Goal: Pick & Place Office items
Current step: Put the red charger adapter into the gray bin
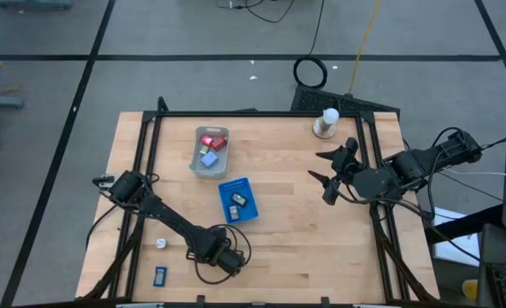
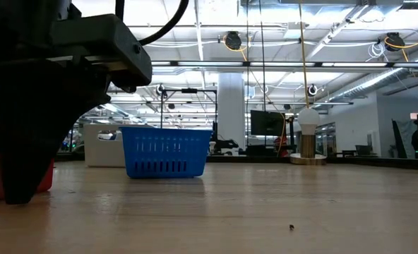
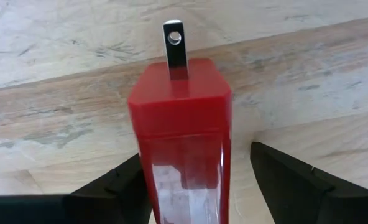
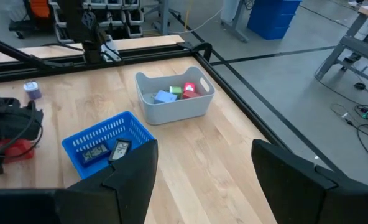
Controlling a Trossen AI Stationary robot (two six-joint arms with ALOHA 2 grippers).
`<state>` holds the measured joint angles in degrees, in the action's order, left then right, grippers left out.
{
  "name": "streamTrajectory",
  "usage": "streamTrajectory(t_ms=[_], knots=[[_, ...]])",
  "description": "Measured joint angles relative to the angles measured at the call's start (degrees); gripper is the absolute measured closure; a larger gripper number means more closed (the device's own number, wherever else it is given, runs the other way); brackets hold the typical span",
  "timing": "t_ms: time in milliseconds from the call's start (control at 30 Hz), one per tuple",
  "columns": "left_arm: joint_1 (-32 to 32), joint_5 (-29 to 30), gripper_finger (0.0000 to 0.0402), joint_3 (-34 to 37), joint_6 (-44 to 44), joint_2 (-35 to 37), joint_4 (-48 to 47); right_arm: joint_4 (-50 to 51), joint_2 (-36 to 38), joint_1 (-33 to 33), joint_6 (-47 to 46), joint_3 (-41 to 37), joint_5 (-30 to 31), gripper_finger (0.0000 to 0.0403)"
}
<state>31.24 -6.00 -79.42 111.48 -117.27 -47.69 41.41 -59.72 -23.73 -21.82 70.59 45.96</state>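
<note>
Now left pincer [image 3: 190,186] around red piece [image 3: 183,130].

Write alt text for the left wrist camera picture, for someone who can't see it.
A red office item with a metal tab sticking out of its far end sits between the left claw's two dark fingers, over a pale wooden table. A gap shows beside one finger.
</note>
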Motion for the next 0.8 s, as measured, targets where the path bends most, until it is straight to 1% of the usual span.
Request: streamTrajectory(t_ms=[100,167,233,400,567,800], knots=[[0.0,-0.1,0.0154,0.0,0.0,0.0,-1.7,-0.1,0.0,0.0,0.0,0.0,-0.9,0.0152],[0.0,-0.1,0.017,0.0,-0.2,0.0,-2.3,-0.1,0.0,0.0,0.0,0.0,-1.3,0.0152],[0.0,0.0,0.0197,0.0,-0.4,0.0,-2.6,-0.1,0.0,-0.1,0.0,0.0,-1.3,0.0152],[0.0,0.8,0.0285,0.1,-0.8,0.0,-3.1,-0.1,0.0,-0.4,-1.2,0.0,-1.3,0.0152],[0.0,1.6,0.0286,0.1,-0.9,0.0,-3.2,0.0,0.0,-0.4,-1.5,0.0,-2.7,0.0152],[0.0,1.7,0.0286,0.1,-0.8,0.1,-2.8,0.0,0.0,-0.4,-1.5,0.0,-2.8,0.0152]])
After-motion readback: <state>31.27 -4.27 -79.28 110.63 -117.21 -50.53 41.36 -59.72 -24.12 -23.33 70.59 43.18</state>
